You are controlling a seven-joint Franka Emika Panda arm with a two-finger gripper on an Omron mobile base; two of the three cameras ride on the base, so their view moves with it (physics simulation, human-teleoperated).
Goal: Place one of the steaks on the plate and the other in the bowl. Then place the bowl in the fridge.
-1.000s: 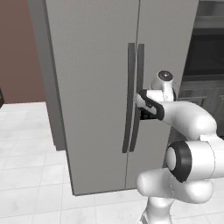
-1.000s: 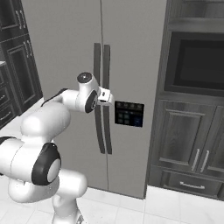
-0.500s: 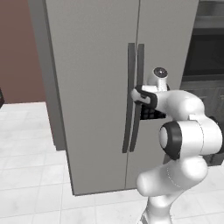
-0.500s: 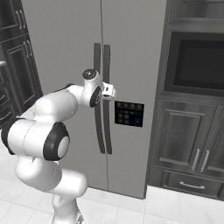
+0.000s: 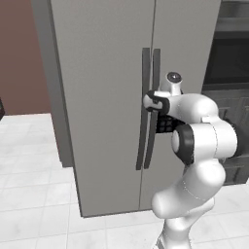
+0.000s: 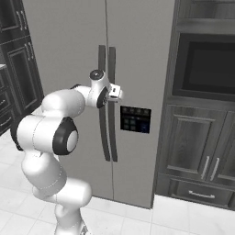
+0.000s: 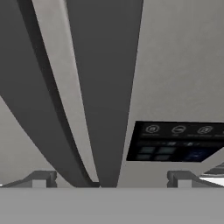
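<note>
Grey fingertips (image 7: 43, 178) stand spread wide, nothing between them but the fridge's two dark handles. Gripper (image 5: 150, 101) sits at the handles, about mid-height on the fridge (image 5: 102, 73), doors shut. Control panel (image 6: 135, 119) just right of the handles; oven (image 6: 209, 69) right of the fridge.

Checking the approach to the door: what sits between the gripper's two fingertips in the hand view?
In the hand view, the fridge's two dark vertical handles run between the open gripper's fingertips, with the pale door seam between them. Nothing is gripped yet.
</note>
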